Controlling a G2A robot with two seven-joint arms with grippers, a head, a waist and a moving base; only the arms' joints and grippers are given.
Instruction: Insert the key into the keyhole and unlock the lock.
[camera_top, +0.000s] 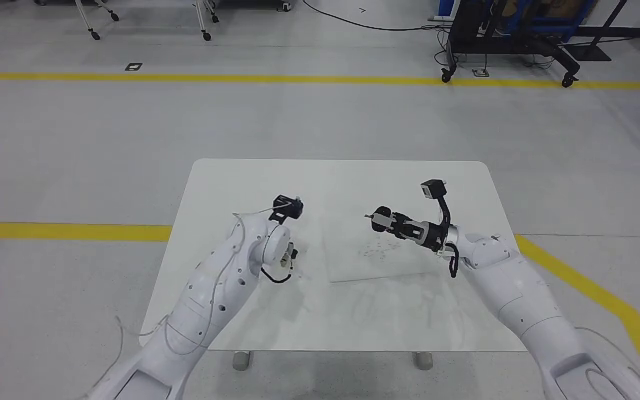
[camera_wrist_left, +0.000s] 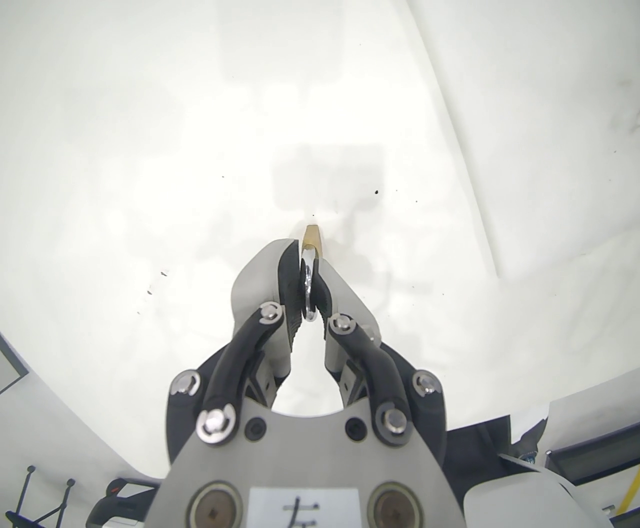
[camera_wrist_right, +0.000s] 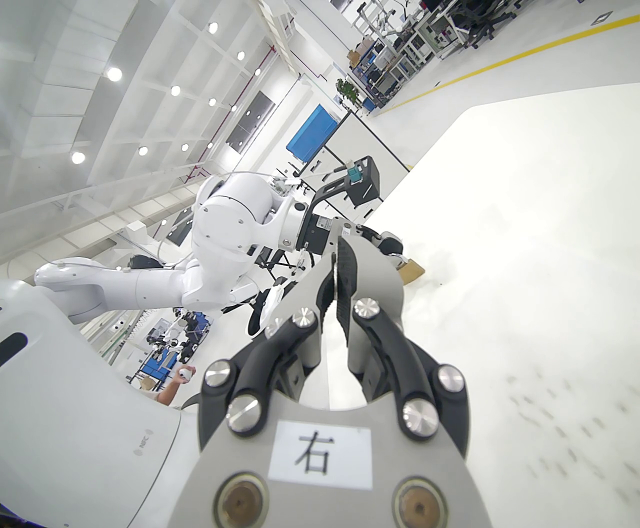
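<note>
My left gripper (camera_wrist_left: 311, 270) is shut on a padlock (camera_wrist_left: 312, 237), clamping its silver shackle (camera_wrist_left: 309, 295). The brass body sticks out past the fingertips, edge-on, just above the white table (camera_top: 250, 190). The right wrist view catches the same brass body (camera_wrist_right: 413, 270) under the far left gripper (camera_wrist_right: 390, 245). In the top view the left gripper (camera_top: 288, 255) points down left of centre. My right gripper (camera_top: 378, 217) hovers right of centre, aimed toward the left arm. Its fingers (camera_wrist_right: 345, 270) are pressed together; I cannot see a key between them, and the keyhole is hidden.
A white sheet (camera_top: 400, 245) with small dark scuff marks (camera_top: 378, 250) lies on the table between the arms; its edge (camera_wrist_left: 475, 200) runs beside the left gripper. Bare tabletop stretches behind both grippers. Yellow floor lines (camera_top: 80, 231) cross beyond the table.
</note>
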